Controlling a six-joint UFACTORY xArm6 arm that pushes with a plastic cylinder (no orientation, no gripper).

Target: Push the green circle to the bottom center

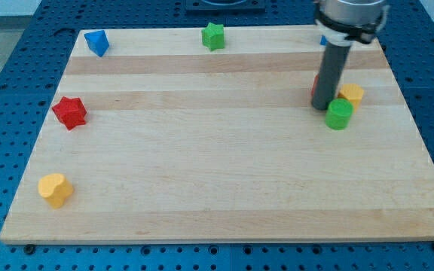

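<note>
The green circle (339, 114) is a short green cylinder at the view's right, on the wooden board (217, 173). My tip (322, 107) rests on the board just to the left of the green circle, close to its upper-left side. A yellow block (351, 95) sits just above and right of the green circle, nearly touching it. A small red block (316, 83) is mostly hidden behind the rod.
A green star (213, 35) sits at the top centre. A blue block (96, 42) is at the top left. A red star (69, 112) is at the left edge. A yellow block (55, 189) is at the bottom left. A bit of blue (323, 41) shows behind the rod.
</note>
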